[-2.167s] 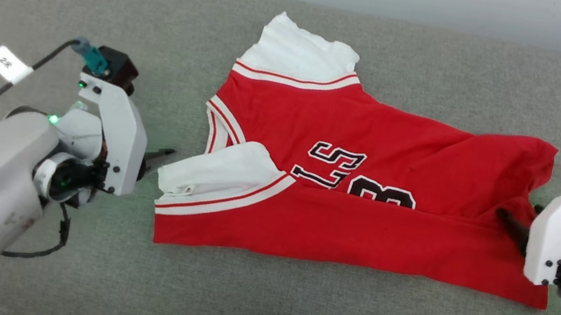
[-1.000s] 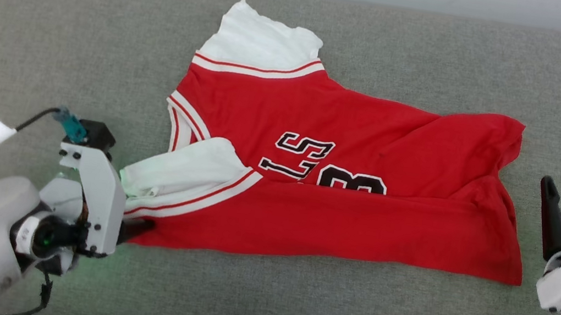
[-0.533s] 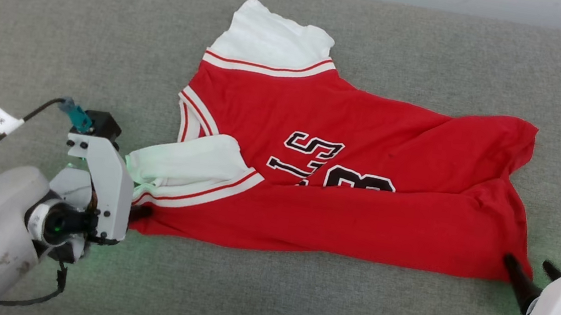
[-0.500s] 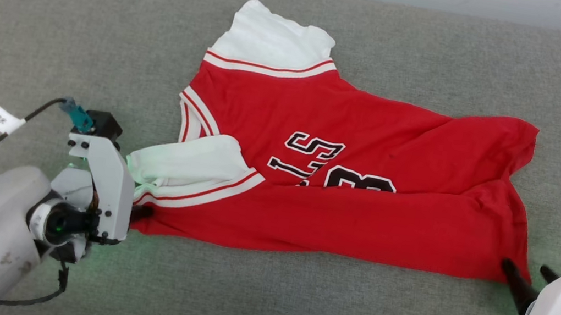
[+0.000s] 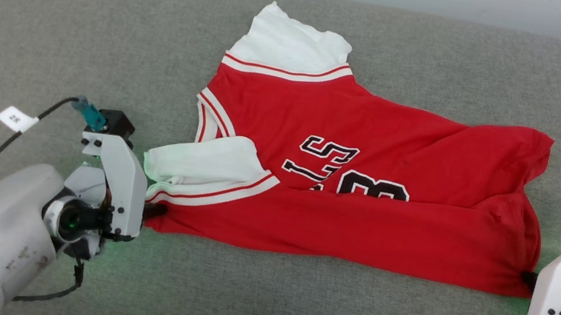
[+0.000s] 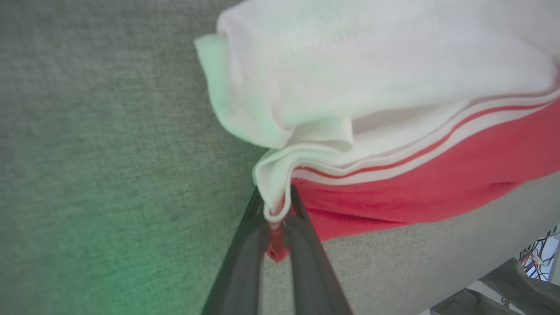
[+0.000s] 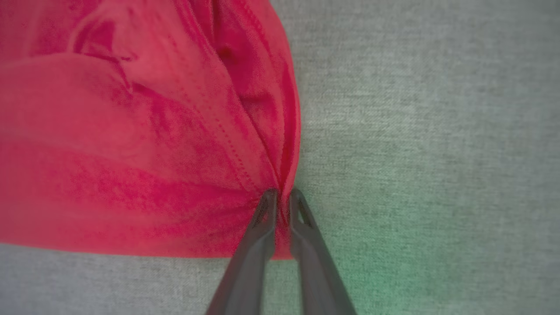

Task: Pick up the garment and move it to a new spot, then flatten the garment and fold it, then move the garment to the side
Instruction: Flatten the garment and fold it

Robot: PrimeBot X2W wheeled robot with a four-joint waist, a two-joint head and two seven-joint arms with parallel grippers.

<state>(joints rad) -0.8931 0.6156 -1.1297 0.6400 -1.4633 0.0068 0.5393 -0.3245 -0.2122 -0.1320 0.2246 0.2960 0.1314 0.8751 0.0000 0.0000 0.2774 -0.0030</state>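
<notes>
I've got the red jersey (image 5: 370,154) lying on the grey fabric worktop (image 5: 292,304), spread sideways with its near long edge folded up over the body. The fold covers the lower part of the black lettering (image 5: 328,156). One white sleeve (image 5: 201,165) lies folded across the jersey's left end, its striped trim running diagonally. The other white sleeve (image 5: 294,45) sticks out from the jersey's far edge.

My left tool (image 6: 275,205) is at the jersey's near-left corner. In the left wrist view its two dark fingers are pinched together on a bunch of cloth — the white trimmed edge and a bit of red beneath it, with a small red tuft poking out between the fingers below the tips.

My right tool (image 7: 282,197) is at the jersey's near-right corner. Its fingers are closed on the red hem, and the cloth gathers into creases that fan out from the grip.

Both corners sit low against the worktop — I can't tell whether they are lifted clear of it.
</notes>
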